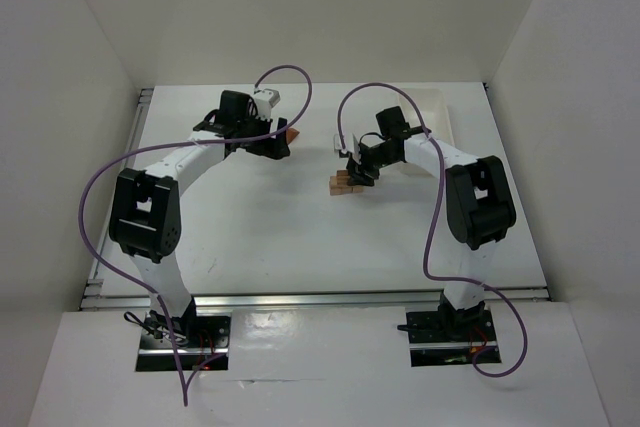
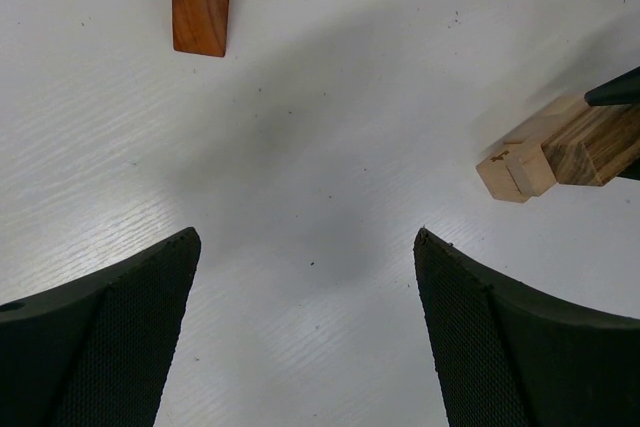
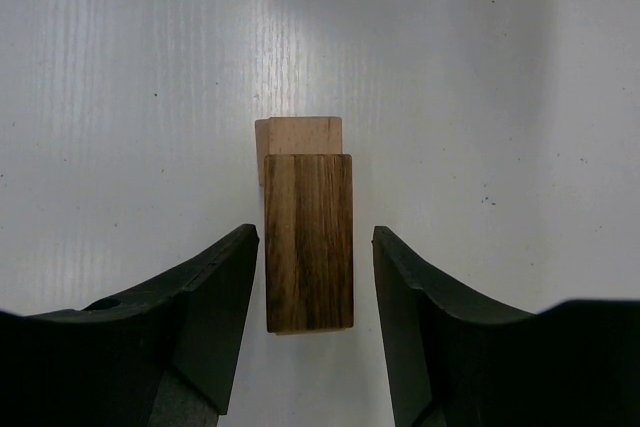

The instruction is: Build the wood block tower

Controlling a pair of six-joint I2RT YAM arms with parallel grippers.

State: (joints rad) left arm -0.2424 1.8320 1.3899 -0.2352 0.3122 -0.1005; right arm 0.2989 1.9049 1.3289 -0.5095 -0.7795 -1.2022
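Right gripper point(image 3: 315, 235): jaws parted, straddling the wood block tower point(image 1: 345, 184) with a thin strip of table point(image 1: 300, 237) showing on each side; no contact seen. The tower sits mid-table, directly under this gripper. Its top piece is a dark streaked block point(image 3: 308, 267) lying on a light-tan block point(image 3: 300, 132) that pokes out at the far end. Lower layers are partly hidden from above, so the count is unclear. Left gripper point(image 2: 305, 239): spread wide, nothing between, tower off to its right. A loose reddish-brown block point(image 2: 201, 2) lies well apart, left of the tower.
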